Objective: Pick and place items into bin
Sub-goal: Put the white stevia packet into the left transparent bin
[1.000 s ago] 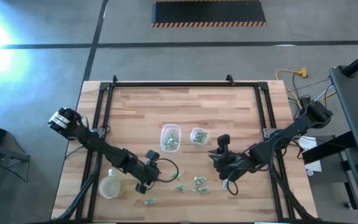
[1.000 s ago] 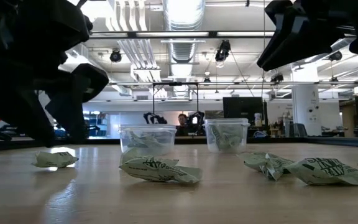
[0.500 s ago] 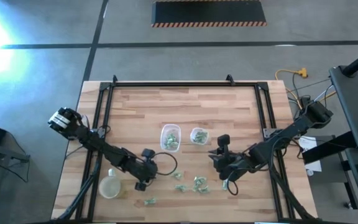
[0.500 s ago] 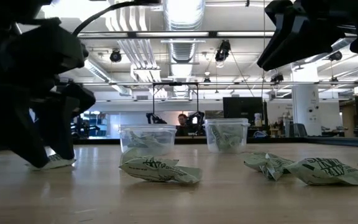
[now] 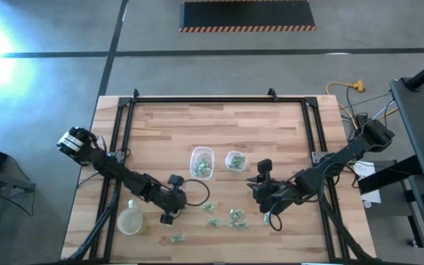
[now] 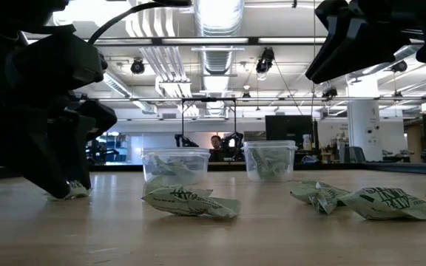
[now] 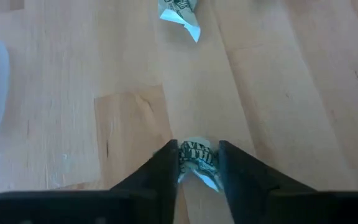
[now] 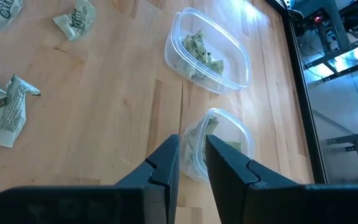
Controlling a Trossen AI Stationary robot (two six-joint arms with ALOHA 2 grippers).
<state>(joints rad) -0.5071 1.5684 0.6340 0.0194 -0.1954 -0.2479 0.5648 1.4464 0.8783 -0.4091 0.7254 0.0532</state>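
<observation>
On the wooden table, the left gripper was seen lowered to the tabletop near the front left, its two dark fingers closed narrowly on one small pale-green and white wrapped piece, which was pinched between them against the wood. In the low view, the same gripper was shown standing on the table with the wrapper at its tip. Dark print was visible on the held wrapper, but it could not be read. A second wrapper was pictured lying ahead of the fingers, well apart from them.

More loose wrappers were left scattered along the front of the table between the two arms, with one more by the front edge. Two clear containers, a larger one and a smaller one, were set side by side at mid-table, each already holding several wrappers. A round clear object was seen by the left arm.

The right gripper was held above the table just beside the smaller container, its fingers drawn narrow with nothing seen between them.
</observation>
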